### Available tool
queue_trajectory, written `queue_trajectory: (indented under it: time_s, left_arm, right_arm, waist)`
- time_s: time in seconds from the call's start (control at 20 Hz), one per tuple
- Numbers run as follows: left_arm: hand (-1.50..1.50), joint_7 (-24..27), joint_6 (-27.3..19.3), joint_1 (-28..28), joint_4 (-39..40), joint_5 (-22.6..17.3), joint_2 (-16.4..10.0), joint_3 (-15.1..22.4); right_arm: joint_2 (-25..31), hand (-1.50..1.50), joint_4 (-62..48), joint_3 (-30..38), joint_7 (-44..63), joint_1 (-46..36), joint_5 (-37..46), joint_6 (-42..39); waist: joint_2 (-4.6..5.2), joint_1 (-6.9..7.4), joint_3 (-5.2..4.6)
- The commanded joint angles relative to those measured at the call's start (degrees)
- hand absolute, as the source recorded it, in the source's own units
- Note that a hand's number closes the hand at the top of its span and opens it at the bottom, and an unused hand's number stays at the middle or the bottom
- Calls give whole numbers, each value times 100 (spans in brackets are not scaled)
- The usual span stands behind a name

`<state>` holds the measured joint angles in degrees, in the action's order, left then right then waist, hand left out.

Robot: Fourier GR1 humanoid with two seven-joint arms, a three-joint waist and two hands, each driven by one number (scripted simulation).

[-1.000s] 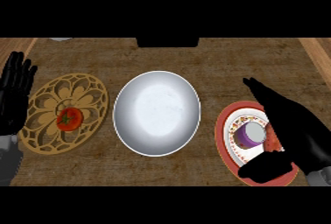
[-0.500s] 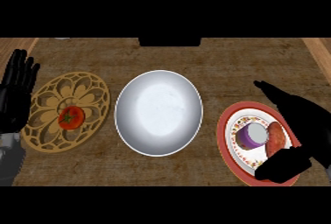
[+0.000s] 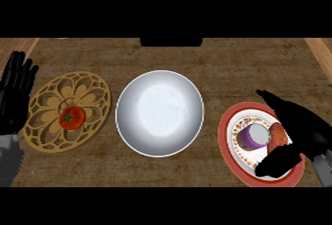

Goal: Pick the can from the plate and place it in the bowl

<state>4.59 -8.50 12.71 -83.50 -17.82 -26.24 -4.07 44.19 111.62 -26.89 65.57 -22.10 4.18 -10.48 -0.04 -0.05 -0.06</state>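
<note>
A purple can [image 3: 254,135] with a pale top stands on the red-rimmed plate [image 3: 231,123] at the right of the counter. My right hand [image 3: 299,132] is just right of the can, fingers stretched past it at the far side and thumb coming under it at the near side; it is open and partly covers the plate. A reddish round item [image 3: 279,134] lies between the can and my palm. The white bowl [image 3: 159,113] sits in the middle, nothing in it. My left hand [image 3: 16,92] rests open at the left edge, fingers up.
A tan openwork trivet [image 3: 45,110] with a tomato [image 3: 71,117] on it lies left of the bowl. A dark object [image 3: 171,42] stands at the counter's far edge. Lighter wood edging runs along the far corners.
My right hand has drawn back toward the right and lower edge, showing more of the can and a reddish item beside it. The left hand stayed still.
</note>
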Motion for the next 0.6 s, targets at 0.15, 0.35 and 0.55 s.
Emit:
queue_trajectory:
  time_s: [0.15, 0.35, 0.55]
  left_arm:
    - [0, -73, -123, -114, -255, 247, 229, 85]
    - [0, -444, -19, 111, -341, 204, 90, -92]
    - [0, -98, 0, -106, -244, 423, 352, -114]
  right_arm:
    - [-199, -150, -169, 48, 454, 325, 431, -150]
    - [-652, -150, -467, -55, -16, 438, 945, 28]
    - [-641, -150, -298, 258, -376, 798, 1100, -258]
  waist:
    - [-2, 19, 5]
    - [6, 26, 6]
    - [-2, 0, 6]
